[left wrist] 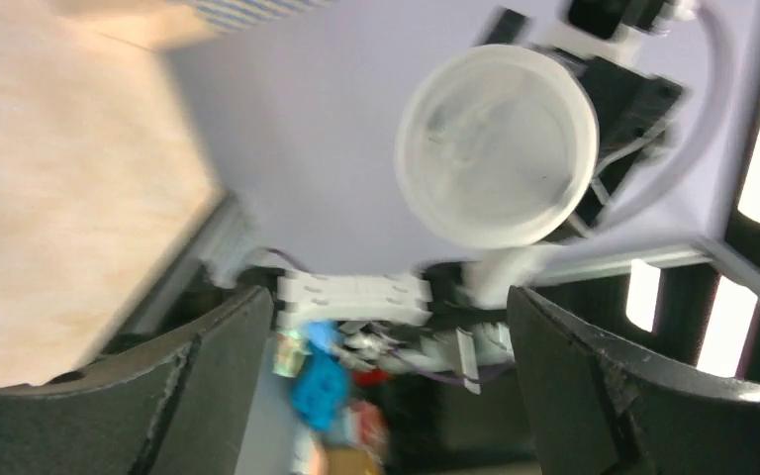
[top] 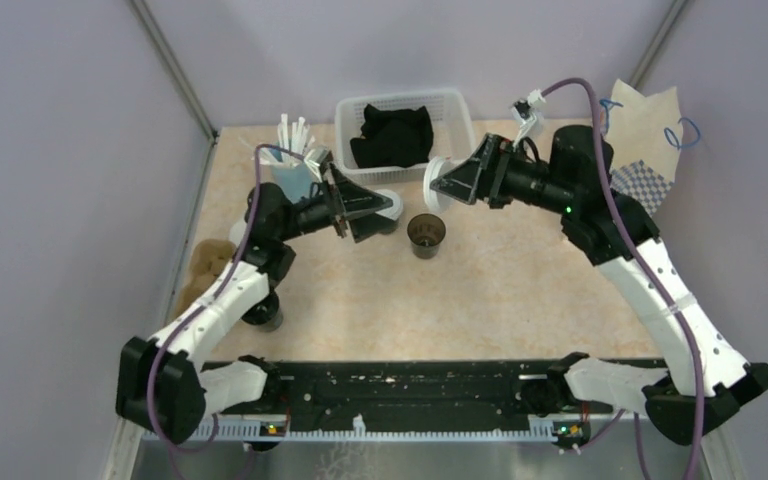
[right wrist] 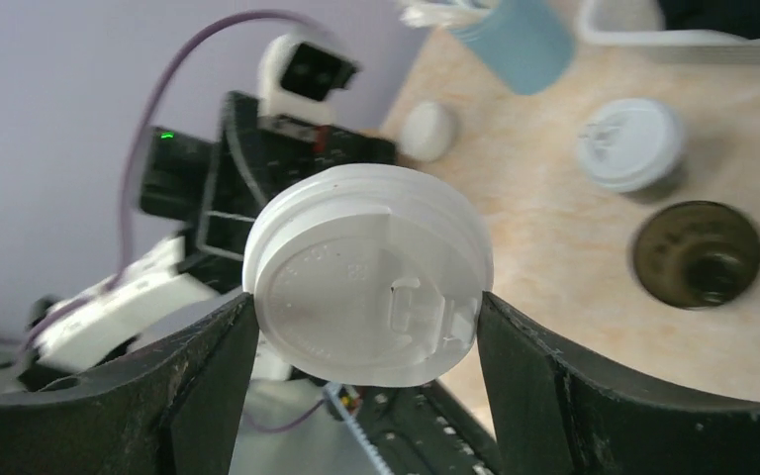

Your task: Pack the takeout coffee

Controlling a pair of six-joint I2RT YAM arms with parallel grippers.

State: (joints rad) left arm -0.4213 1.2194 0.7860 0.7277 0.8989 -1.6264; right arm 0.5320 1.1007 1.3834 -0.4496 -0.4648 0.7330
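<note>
A white plastic lid (top: 438,185) hangs in the air over the table's middle, pinched edge to edge by my right gripper (right wrist: 366,317), which is shut on it. The left wrist view shows the lid's (left wrist: 495,143) hollow underside. My left gripper (top: 385,212) faces it from the left, open, with nothing between its fingers (left wrist: 208,386). Below them a dark cup (top: 426,233) of the takeout coffee stands open on the table. A cup with a white lid (right wrist: 631,143) stands just behind it. The brown pulp carrier (top: 205,265) lies at the left edge, partly hidden by the left arm.
A white basket (top: 457,110) holding black cloth stands at the back. A blue cup (top: 295,172) of white sticks is at back left. A paper bag (top: 650,130) leans at back right. A black cup (top: 263,315) stands under the left arm.
</note>
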